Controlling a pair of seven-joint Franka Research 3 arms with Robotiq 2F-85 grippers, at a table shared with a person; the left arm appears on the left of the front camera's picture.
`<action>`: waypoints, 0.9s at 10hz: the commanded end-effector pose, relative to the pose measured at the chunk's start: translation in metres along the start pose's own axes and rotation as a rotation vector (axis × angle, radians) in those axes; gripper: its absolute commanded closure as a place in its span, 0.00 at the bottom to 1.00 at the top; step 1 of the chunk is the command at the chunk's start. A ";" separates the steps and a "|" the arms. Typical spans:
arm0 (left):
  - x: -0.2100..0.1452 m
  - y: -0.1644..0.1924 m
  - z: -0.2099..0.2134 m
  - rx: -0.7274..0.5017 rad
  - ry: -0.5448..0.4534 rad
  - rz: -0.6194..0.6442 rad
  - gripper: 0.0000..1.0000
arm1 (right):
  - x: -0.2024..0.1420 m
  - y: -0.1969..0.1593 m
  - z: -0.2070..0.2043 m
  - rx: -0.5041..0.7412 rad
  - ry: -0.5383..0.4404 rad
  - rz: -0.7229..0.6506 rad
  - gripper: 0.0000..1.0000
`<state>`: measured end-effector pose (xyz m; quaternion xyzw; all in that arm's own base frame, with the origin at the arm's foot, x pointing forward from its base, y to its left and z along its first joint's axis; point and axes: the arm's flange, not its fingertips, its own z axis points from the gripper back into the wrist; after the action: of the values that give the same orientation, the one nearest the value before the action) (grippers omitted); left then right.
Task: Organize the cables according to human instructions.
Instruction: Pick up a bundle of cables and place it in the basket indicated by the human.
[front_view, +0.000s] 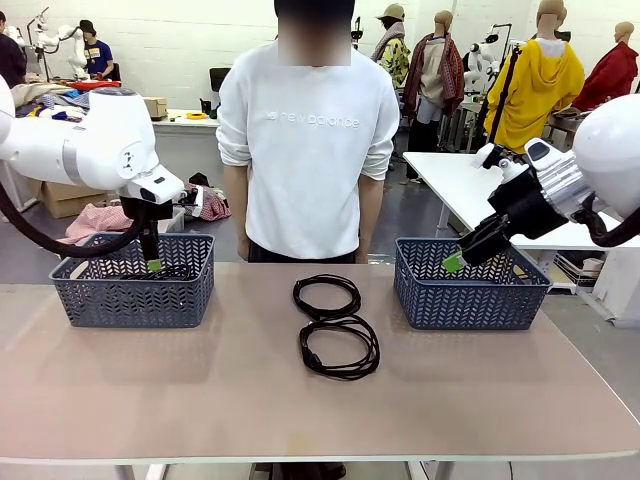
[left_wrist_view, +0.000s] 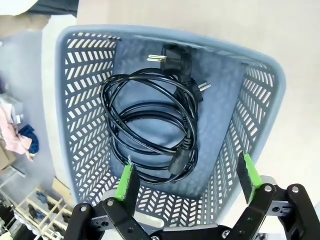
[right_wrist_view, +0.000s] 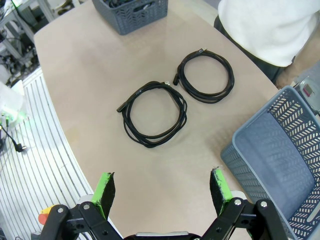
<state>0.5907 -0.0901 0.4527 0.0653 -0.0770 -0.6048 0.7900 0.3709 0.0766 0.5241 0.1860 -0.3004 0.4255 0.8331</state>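
Here, mid-table toward the far edge: far coil (front_view: 327, 297) and near coil (front_view: 340, 347). More cable (left_wrist_view: 150, 130) inside left basket (front_view: 130, 300), below left gripper (left_wrist_view: 186, 170), spread, empty. Right gripper (right_wrist_view: 161, 177) likewise spread, empty. Probably light, limp, springy; best pinched across bundled strands.

Table: matte beige top (front_view: 200, 400).
Left end: grey-blue slotted plastic basket (front_view: 130, 300).
Right end: matching basket (front_view: 470, 300).
Middle: two coiled thin black cables (right_wrist_view: 150, 142), one behind the other.
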 end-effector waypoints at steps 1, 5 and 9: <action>-0.004 0.006 0.003 -0.025 -0.032 -0.010 0.00 | 0.000 -0.001 -0.001 0.015 -0.018 -0.001 0.00; 0.000 0.001 0.001 -0.004 -0.004 0.001 0.00 | 0.000 -0.001 -0.001 0.015 -0.018 -0.001 0.00; 0.013 -0.014 0.009 0.001 -0.033 0.019 0.00 | 0.000 -0.001 -0.001 0.015 -0.018 -0.001 0.00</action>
<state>0.5893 -0.0972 0.4558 0.0574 -0.0827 -0.6036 0.7909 0.3709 0.0766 0.5241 0.1860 -0.3004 0.4255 0.8331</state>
